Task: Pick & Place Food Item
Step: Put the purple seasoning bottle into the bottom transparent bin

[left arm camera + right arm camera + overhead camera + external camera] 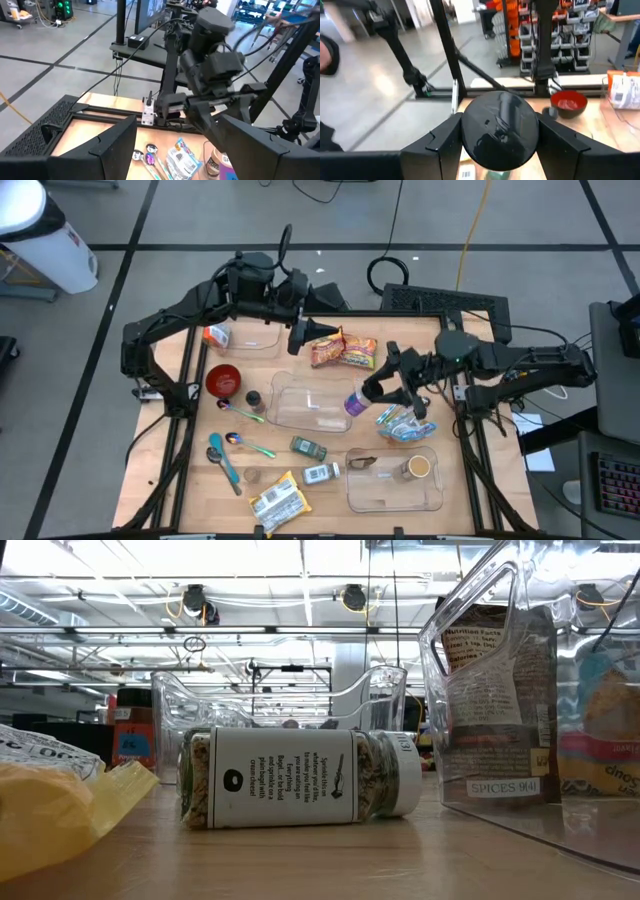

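Observation:
My right gripper (368, 392) is shut on a bottle with a purple label (354, 403), held above the right end of the middle clear container (305, 408). In the right wrist view the bottle's dark round end (500, 127) fills the gap between the fingers. The left wrist view shows the purple label (226, 167) low at the edge. My left gripper (322, 332) hangs open over the table's far side, pointing right toward two orange snack packs (343, 352), with nothing between its fingers (115, 150). My right gripper pinches the bottle between its two fingers, one on each side of the dark round end (470, 135). The fingers lie about level and come from the table's right. The bottle is lifted clear of the table, its purple body (352, 406) beyond the fingertips.
A red bowl (223, 380), spoons (245, 415), two spice jars (308, 447) and a yellow packet (278, 500) lie at the left and front. Blue packets (400, 423) lie below my right arm. A clear bin (395, 480) stands front right, another (250, 340) far left.

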Controlling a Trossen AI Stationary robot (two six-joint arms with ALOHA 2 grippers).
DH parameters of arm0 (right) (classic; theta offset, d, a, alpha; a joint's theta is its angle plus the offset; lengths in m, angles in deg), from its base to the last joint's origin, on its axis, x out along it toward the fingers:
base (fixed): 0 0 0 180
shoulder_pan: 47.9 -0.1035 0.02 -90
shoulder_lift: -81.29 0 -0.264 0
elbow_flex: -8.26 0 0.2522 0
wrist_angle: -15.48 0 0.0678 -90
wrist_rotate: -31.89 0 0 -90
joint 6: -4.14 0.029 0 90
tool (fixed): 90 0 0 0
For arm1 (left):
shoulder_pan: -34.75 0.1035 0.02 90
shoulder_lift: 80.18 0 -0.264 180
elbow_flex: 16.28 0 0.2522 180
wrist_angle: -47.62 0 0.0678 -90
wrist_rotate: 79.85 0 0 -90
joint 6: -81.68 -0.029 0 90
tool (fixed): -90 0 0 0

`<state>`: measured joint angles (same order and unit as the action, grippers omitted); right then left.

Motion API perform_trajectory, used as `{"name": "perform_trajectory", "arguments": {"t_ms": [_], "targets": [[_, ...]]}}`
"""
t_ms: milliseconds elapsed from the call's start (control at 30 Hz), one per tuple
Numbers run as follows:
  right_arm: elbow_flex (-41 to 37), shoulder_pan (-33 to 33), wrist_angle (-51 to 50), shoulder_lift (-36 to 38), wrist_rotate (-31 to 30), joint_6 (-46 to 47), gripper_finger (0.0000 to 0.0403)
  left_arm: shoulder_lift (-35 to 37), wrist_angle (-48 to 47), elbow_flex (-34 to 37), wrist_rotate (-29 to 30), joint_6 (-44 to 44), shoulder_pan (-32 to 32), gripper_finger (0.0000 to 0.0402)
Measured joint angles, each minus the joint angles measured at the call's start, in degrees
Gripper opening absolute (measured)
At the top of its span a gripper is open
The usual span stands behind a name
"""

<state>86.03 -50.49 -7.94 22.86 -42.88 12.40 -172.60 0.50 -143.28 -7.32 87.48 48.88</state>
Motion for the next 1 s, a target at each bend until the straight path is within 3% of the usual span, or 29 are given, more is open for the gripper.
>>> {"name": "perform_trajectory", "arguments": {"t_ms": [367,467,800,1000], "targets": [[6.48,-14.26,-16.12,-1.58,-14.5,-0.06,0.0197,0.0,0.12,0.01,0.07,3.43,-1.57,0.0282],[9.14,-17.63,-19.78,-2.43,-16.95,0.66,0.0197,0.0,0.12,0.01,2.62,4.02,-2.78,0.0282],[15.64,-24.91,-33.85,-5.8,-15.85,-0.44,0.0197,-0.22,0.33,0.01,18.94,9.5,-7.3,0.0282],[15.89,-28.89,-37.99,-6.37,-13.44,-2.01,0.0197,-1.19,1.32,0.05,25.66,18.7,-9.2,0.0282]]}}
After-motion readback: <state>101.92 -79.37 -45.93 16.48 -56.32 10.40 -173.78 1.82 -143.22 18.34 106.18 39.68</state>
